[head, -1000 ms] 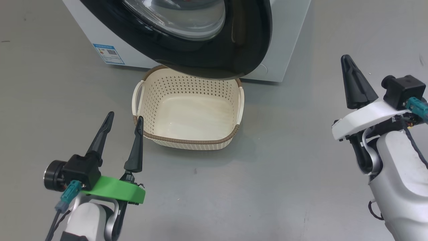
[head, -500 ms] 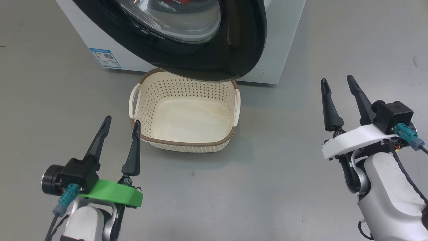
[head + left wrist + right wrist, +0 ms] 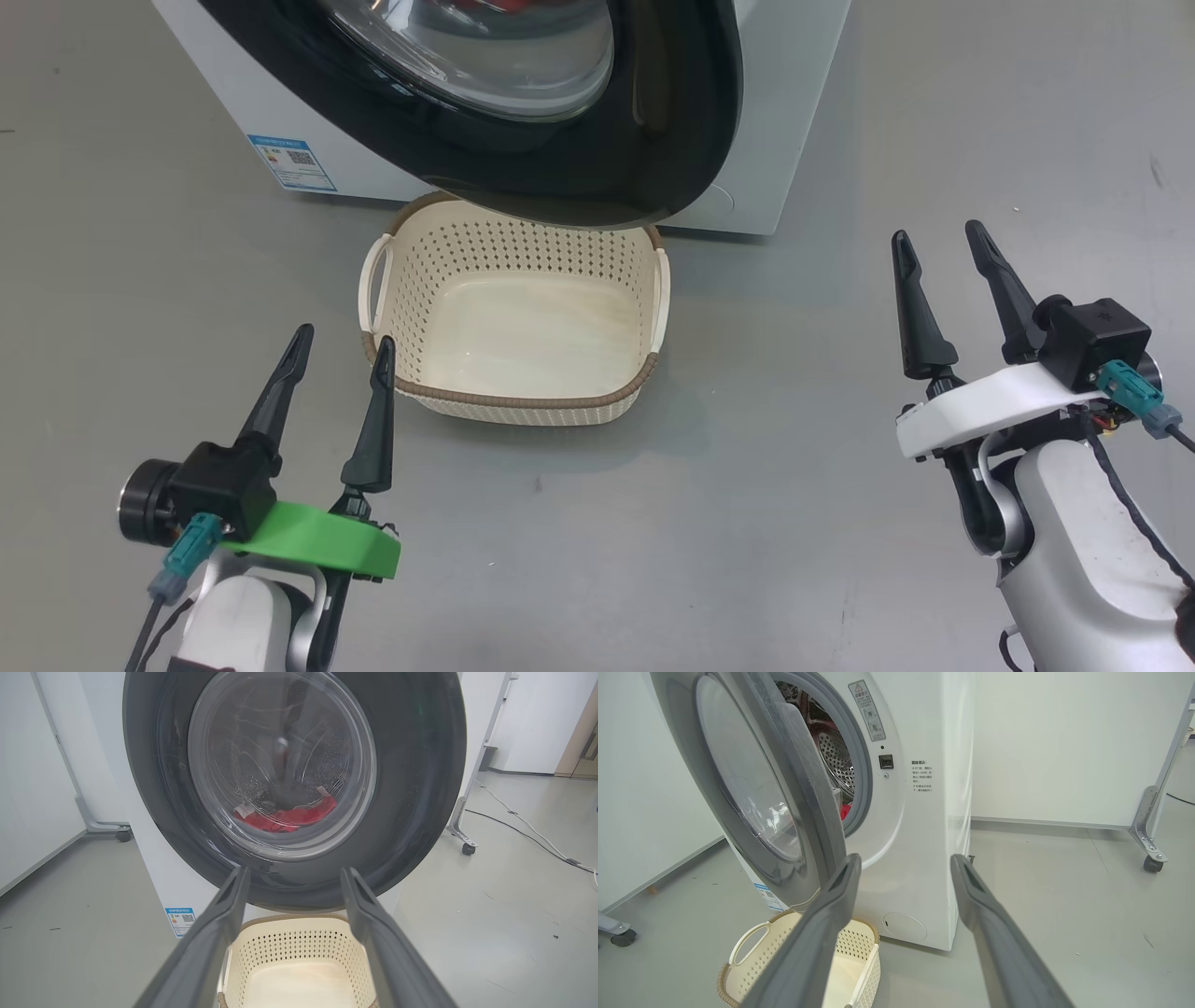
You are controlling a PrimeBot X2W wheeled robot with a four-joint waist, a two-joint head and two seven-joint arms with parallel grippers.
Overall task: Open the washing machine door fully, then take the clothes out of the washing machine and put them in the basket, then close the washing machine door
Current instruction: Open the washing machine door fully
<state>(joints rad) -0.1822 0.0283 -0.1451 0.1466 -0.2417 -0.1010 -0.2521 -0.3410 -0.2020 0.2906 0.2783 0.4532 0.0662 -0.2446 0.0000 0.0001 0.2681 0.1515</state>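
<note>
**Door ajar, jerseys in the drum, both grippers spread and holding nothing**

The washing machine [image 3: 784, 112] stands on the grey floor [image 3: 747, 523] with the washing machine door [image 3: 653, 140] swung partway out. In the right wrist view a gap shows between the door's edge and the grey gasket [image 3: 866, 779]; the perforated steel drum [image 3: 836, 760] is visible through that gap. A small blue label [image 3: 291, 162] sits low on the machine's front, on the robot's left.

The clothes [image 3: 289, 816] lie low inside the drum, a red heap with a bit of white trim; the left wrist view shows them through the door's bulging glass, and the right wrist view shows a sliver of red through the gap.

The basket [image 3: 523, 403] stands on the floor right in front of the machine; the door's lower rim overhangs its far end in the head view, and its pale bottom is bare.

The left gripper [image 3: 344, 336] hangs low on the robot's left with its two fingers parted wide and nothing between them; its inner fingertip lines up with the basket's near left corner, and I cannot tell whether it touches.

The right gripper [image 3: 936, 231] is well apart from the basket, over bare floor on the robot's right; its fingers are likewise spread, pointing towards the machine, with nothing in their grasp.
</note>
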